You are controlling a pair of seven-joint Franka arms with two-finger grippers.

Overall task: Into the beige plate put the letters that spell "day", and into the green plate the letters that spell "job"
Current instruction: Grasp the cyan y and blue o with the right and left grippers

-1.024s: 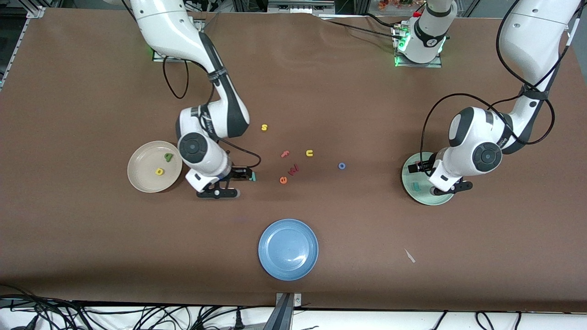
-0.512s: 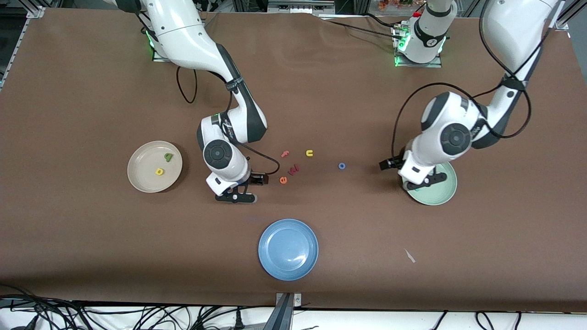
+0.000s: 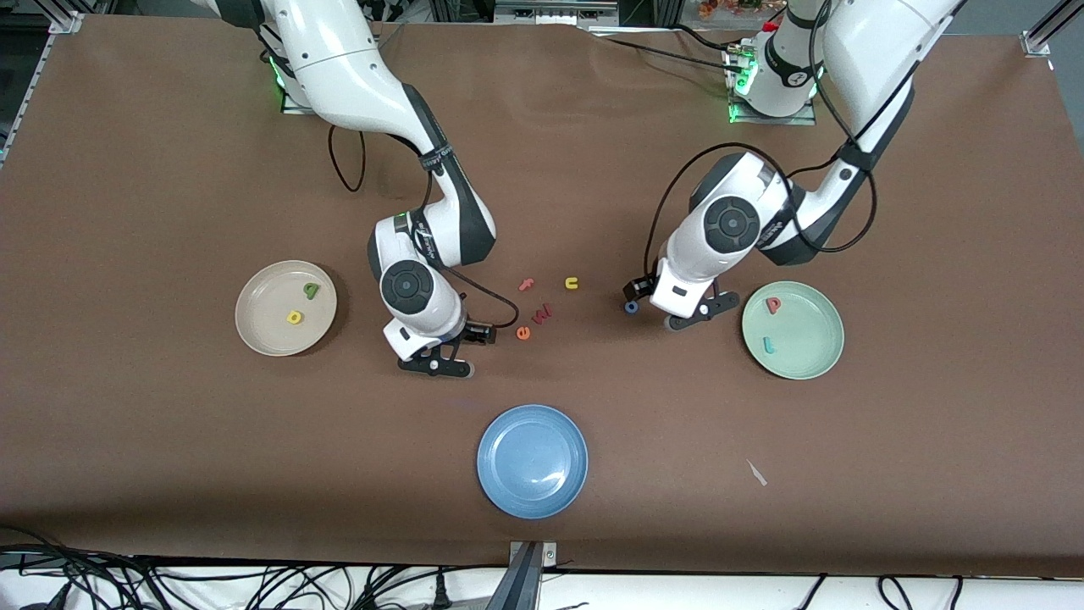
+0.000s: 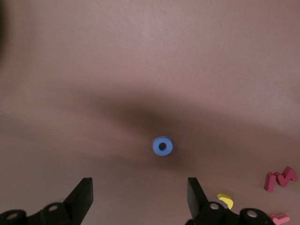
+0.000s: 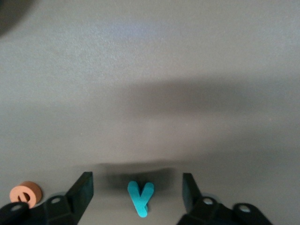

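Observation:
The beige plate (image 3: 262, 326) holds the olive-green d (image 3: 312, 291) and the yellow a (image 3: 294, 318). On the green plate (image 3: 809, 352) lie the pinkish-red b (image 3: 772, 304) and the teal j (image 3: 768, 345). My right gripper (image 3: 474, 335) (image 5: 137, 187) is low over the table, open, with the teal y (image 5: 140, 198) flat between its fingers and untouched. The arm hides the y in the front view. My left gripper (image 3: 639, 292) (image 4: 139, 187) hangs open just beside the blue o (image 3: 631, 307) (image 4: 162, 146), which lies a little ahead of its fingertips.
An orange e (image 3: 523, 333) (image 5: 26, 193), a red w (image 3: 543, 313) (image 4: 281, 178), a salmon f (image 3: 527, 285) and a yellow u (image 3: 572, 283) (image 4: 226, 200) lie between the grippers. A blue plate (image 3: 532, 460) sits nearer the front camera. A paper scrap (image 3: 756, 473) lies toward the left arm's end.
My left arm swung off the green plate toward the middle, up to the blue o. My right gripper shifted away from the beige plate and now straddles the y.

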